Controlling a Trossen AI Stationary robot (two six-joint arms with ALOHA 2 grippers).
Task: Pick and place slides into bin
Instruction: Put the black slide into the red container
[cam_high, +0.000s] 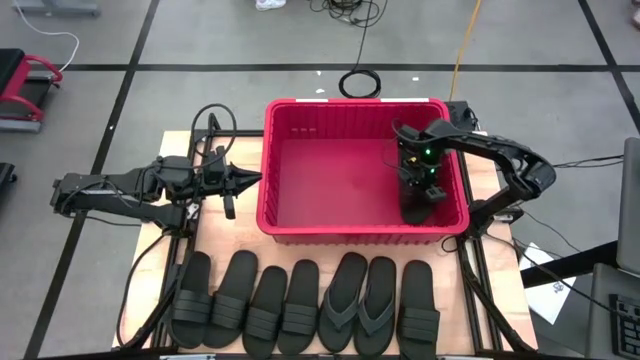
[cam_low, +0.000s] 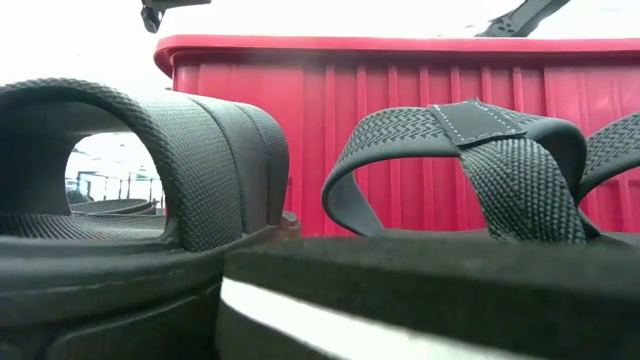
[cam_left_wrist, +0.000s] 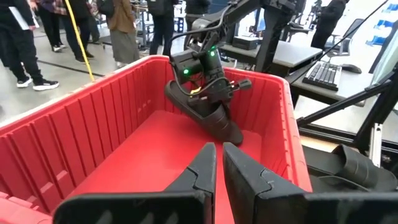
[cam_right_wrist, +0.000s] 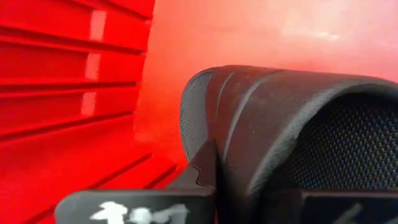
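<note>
The red bin stands in the middle of the table. My right gripper is inside it near its right wall, pointing steeply down, shut on one black slide. That slide slants down toward the bin floor. Several more slides lie sole down in a row along the table's near edge, two of them thong flip-flops. In the low view their straps fill the foreground in front of the bin wall. My left gripper hovers level just outside the bin's left wall, shut and holding nothing. My right gripper holds the slide by its wide strap, coming from above and pointing steeply down. One finger lies against the strap's outer edge; the other is hidden by the strap. The slide hangs tilted, its lower end at the bin floor; whether it touches, I cannot tell.
A coil of black cable lies on the floor beyond the bin. Cables run beside the left arm. People stand in the room behind, and a desk with a keyboard stands beyond the bin's right side.
</note>
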